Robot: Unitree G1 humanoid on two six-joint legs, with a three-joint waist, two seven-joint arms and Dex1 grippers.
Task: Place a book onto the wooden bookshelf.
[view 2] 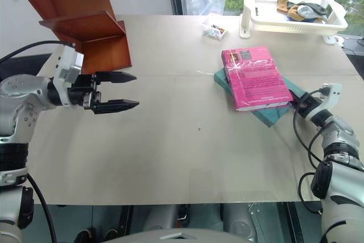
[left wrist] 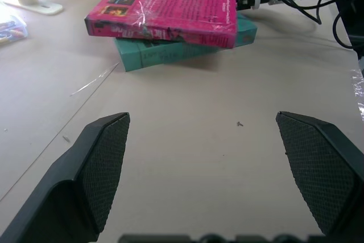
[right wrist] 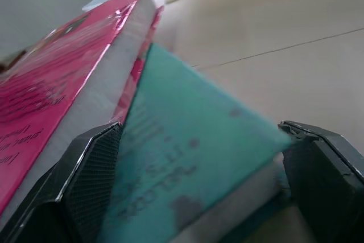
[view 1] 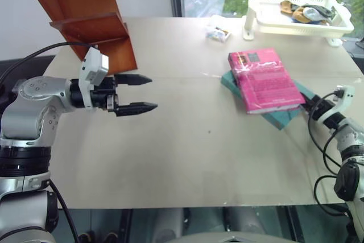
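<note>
Right wrist view: right gripper (right wrist: 199,163) spread wide, fingers either side of teal book's (right wrist: 187,157) corner w/ the pink book (view 1: 264,81) stacked on top, mid-right of table (view 1: 187,163); left gripper (view 1: 142,93) spread, empty, near wooden bookshelf (view 1: 85,9).

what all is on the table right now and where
pink book: 1, magenta, right side of the table, lying on the teal book
teal book: 1, teal, under the pink book
bookshelf: 1, reddish-brown, far left corner
basket: 1, white, far right, small items inside
packet: 1, clear with coloured bits, left of the basket
table: 1, beige
left gripper: 1, black, open, above the left of the table
right gripper: 1, black, open, at the near right corner of the books
</note>
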